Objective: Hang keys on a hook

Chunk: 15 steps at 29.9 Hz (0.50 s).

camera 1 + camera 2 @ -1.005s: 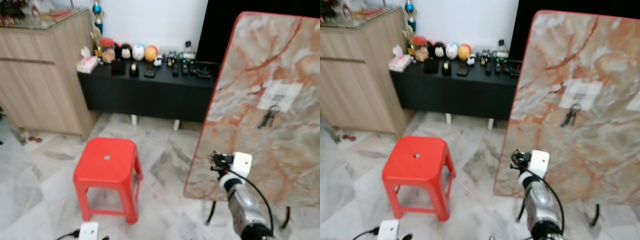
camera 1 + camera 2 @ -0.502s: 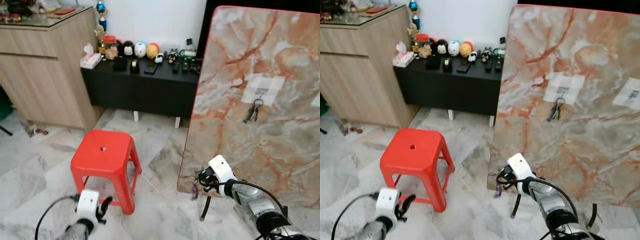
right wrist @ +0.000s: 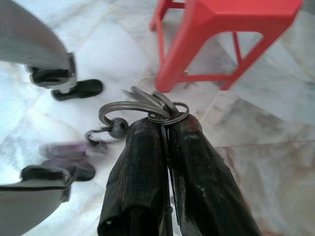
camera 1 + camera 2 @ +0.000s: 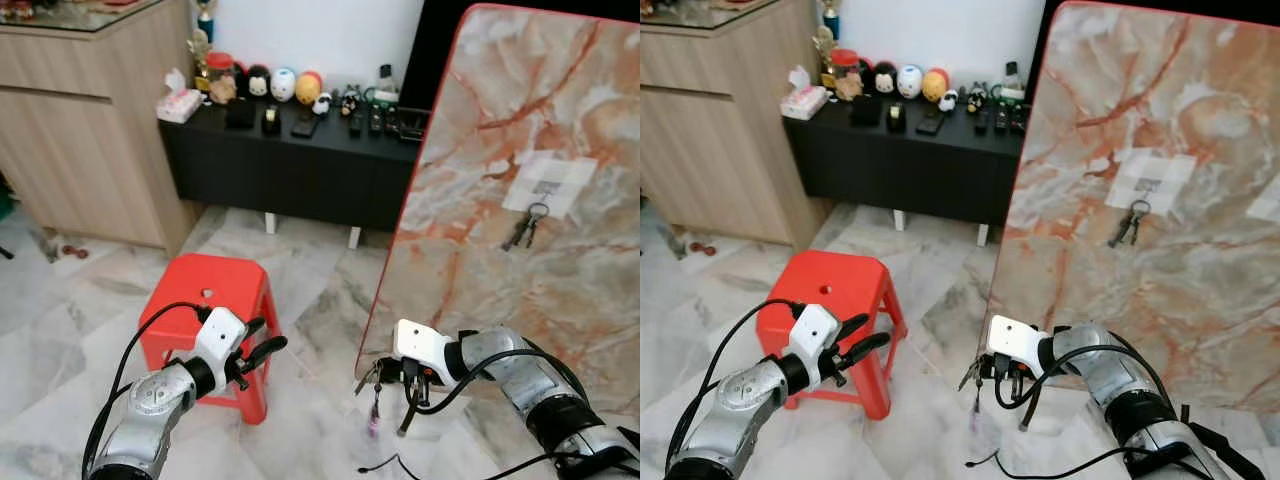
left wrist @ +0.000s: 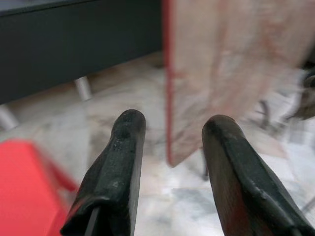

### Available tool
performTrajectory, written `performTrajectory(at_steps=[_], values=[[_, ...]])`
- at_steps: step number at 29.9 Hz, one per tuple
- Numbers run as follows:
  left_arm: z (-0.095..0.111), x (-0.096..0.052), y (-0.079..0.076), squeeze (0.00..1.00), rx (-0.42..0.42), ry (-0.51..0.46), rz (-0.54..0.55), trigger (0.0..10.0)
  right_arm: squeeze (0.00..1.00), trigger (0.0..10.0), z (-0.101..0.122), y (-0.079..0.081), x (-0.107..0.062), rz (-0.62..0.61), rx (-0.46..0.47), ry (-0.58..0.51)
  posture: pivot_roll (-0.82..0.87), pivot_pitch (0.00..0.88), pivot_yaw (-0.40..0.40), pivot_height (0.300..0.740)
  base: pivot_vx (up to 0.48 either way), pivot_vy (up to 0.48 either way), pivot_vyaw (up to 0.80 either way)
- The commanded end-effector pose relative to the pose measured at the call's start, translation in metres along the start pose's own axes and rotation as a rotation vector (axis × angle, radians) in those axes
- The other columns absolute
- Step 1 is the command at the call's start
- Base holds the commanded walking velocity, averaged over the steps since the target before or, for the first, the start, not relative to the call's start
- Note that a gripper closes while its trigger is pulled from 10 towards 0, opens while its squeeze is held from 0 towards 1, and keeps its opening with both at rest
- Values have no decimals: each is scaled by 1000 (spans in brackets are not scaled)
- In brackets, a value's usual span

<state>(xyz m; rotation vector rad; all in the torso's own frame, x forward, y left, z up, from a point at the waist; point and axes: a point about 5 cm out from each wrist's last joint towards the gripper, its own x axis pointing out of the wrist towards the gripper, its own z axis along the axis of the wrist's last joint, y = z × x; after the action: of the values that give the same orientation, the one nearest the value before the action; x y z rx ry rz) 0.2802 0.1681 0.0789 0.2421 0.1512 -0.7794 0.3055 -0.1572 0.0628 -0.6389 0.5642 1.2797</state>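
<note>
So the left gripper [image 4: 262, 345] has come up into view over the last second and now sits in front of the red stool [image 4: 215, 300], fingers apart, holding nothing. The right gripper [image 3: 162, 129] has swung down low by the foot of the marble board [image 4: 520, 200], fingers pinched together on a bunch of keys [image 4: 376, 385] that dangles over the floor. That's well below the hook [image 4: 537, 205], so I'd say the lift is yet to come. Count: two bunches, one in hand and one already hanging [image 4: 523, 228]; one stool; two paper patches on the board.
</note>
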Motion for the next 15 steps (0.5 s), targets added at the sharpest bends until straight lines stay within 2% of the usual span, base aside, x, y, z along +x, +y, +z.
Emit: performTrajectory(at_steps=[1, 4, 6, 8, 9, 10, 12, 15], values=[[10, 2, -7, 0, 15, -1, -87, 10000, 0, 10000, 11, -2, -6, 57, -84, -18, 161, 30, -126, 740, 0, 0, 0], [18, 4, -14, 0, 21, -6, -160, 10000, 0, 10000, 14, 0, -5, 84, -120, -13, 162, 31, -129, 740, 0, 0, 0], [23, 4, -18, 0, 28, -4, -187, 10000, 0, 10000, 15, -5, -4, 49, -115, -1, 163, 31, -129, 740, 0, 0, 0], [32, 6, -18, 0, 13, -32, -165, 10000, 0, 10000, 17, -20, -4, -114, -90, 42, 165, 30, -129, 740, 0, 0, 0], [34, 7, -18, 0, 4, -51, -150, 10000, 0, 10000, 17, -24, -4, -151, -79, 52, 162, 31, -129, 740, 0, 0, 0], [43, 9, -16, 0, -14, -99, -102, 10000, 0, 10000, 19, -30, -3, -228, -50, 57, 163, 31, -129, 740, 0, 0, 0], [48, 11, -17, 0, -17, -121, -80, 10000, 0, 10000, 20, -34, -2, -290, -21, 57, 165, 33, -127, 740, 0, 0, 0], [54, 15, -21, 0, -6, -130, -51, 10000, 0, 10000, 22, -42, -2, -427, 86, 33, 166, 36, -125, 740, 0, 0, 0]])
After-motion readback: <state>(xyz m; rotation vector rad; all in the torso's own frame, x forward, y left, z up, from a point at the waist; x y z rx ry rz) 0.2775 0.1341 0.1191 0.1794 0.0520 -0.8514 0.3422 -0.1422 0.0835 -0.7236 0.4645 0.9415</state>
